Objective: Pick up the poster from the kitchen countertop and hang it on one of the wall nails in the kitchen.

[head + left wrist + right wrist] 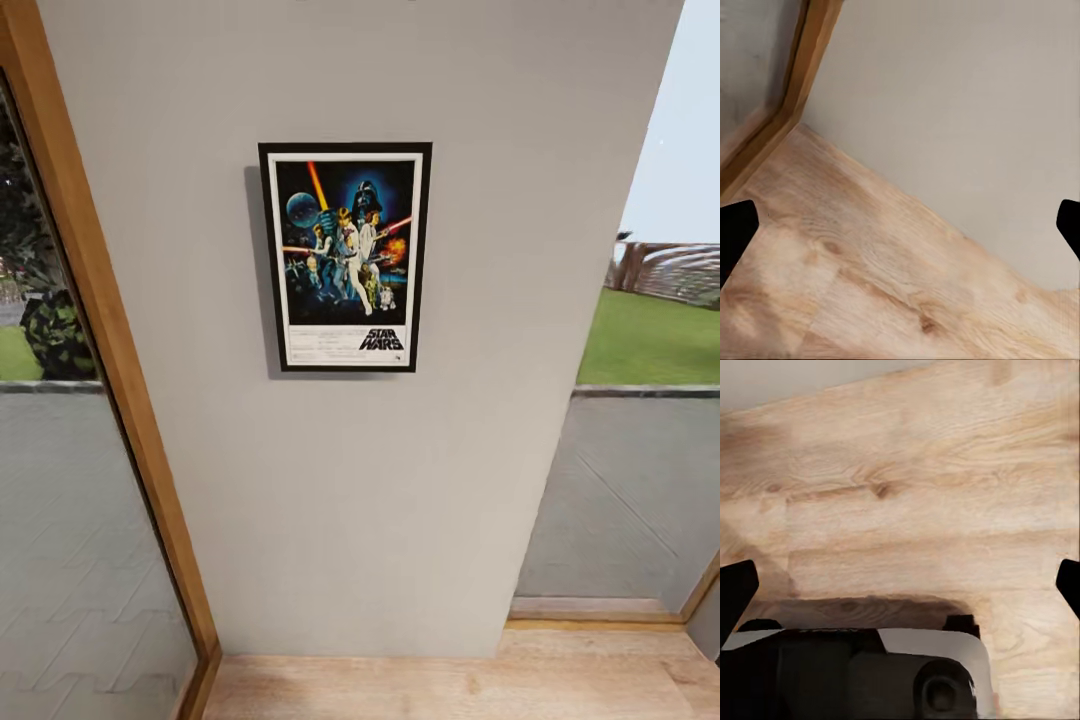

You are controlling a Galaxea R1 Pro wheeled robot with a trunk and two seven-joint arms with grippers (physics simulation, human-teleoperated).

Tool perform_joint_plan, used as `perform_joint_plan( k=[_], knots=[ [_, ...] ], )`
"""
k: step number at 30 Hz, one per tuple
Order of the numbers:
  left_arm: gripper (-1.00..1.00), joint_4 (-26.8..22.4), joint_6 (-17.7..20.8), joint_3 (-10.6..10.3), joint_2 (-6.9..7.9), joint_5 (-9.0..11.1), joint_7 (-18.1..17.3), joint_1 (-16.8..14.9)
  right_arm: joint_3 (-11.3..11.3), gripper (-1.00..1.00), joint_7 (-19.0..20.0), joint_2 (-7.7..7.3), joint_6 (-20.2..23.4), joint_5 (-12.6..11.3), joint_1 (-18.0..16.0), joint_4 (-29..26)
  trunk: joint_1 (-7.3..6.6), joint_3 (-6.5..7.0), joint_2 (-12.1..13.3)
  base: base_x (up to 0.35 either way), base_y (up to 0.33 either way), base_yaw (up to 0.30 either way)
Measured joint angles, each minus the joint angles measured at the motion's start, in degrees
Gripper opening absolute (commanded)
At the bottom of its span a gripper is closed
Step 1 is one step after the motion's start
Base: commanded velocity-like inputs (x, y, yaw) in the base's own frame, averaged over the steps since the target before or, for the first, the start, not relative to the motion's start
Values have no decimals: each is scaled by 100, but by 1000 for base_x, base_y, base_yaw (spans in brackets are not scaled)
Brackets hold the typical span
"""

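The poster hangs upright and flat against the pale grey wall, casting a narrow shadow along its left side. Its black frame, white border and "STAR WARS" title are plain to see. The kitchen countertop is out of view. My left gripper is open over the wooden floor near the foot of the wall, its dark fingertips far apart with nothing between them. My right gripper is also open and empty, pointing down at the floor.
A wooden frame with glass borders the wall on the left. Another glazed opening lies to the right, with paving and grass outside. Light wooden floor runs along the wall's foot. Part of my own dark base sits below the right gripper.
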Motion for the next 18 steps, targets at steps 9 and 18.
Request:
perform_joint_plan(
  k=[9, 18],
  knots=[
    [100, -2, -4, -10, -69, -25, 1224, 0, 8, 100, -2138, 351, 20, -12, 101, 283, 0, 11, 0, 0, 0, 0],
    [100, -2, -1, -3, -76, -37, 1306, 0, 5, 100, -2360, 380, 19, -26, 128, 295, 0, 12, 0, 0, 0, 0]
  ],
)
